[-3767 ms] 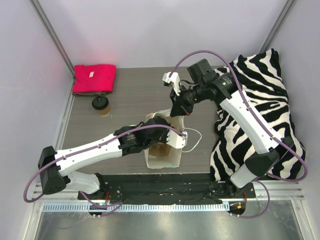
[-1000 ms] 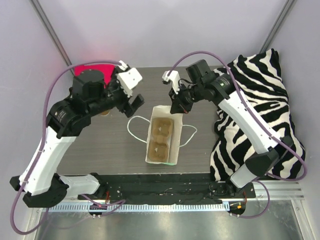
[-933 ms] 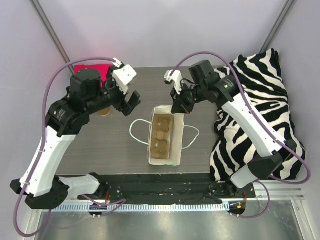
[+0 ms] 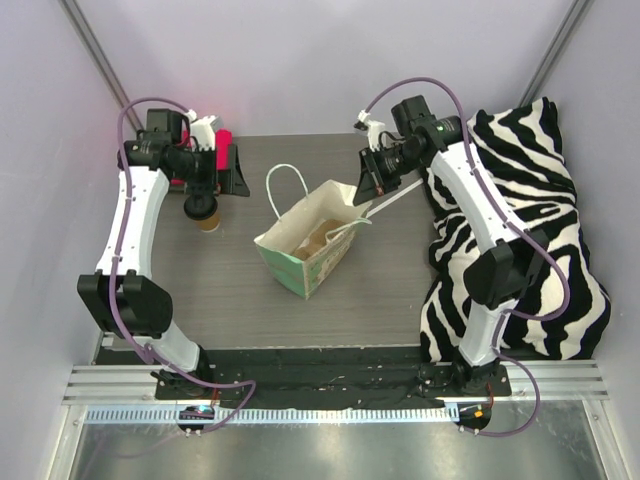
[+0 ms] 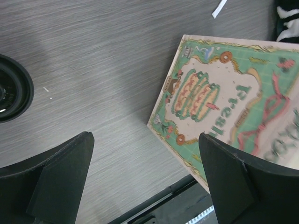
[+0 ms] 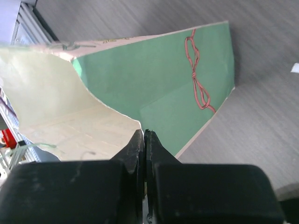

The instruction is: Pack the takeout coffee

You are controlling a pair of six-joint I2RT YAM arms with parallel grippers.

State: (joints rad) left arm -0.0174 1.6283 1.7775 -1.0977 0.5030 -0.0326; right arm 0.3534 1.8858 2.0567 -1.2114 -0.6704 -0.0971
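Takeout coffee cup (image 4: 206, 213) stands upright at the far left of the table (image 4: 200, 290), black lid (image 5: 10, 88) on, well apart from the paper bag (image 4: 303, 248). Left gripper (image 4: 222, 174) hovers just beside the cup, fingers spread wide, nothing held. Right gripper (image 6: 145, 140) is clenched on the bag's top (rim or handle, can't tell), and the bag is tilted. The cup is probably light with a thin paper wall that crushes easily, so grip mid-body below the lid and squeeze gently. Pinching the lid risks popping it off. Keep it upright. The pulp carrier (image 4: 316, 240) inside the bag looks like the slot.
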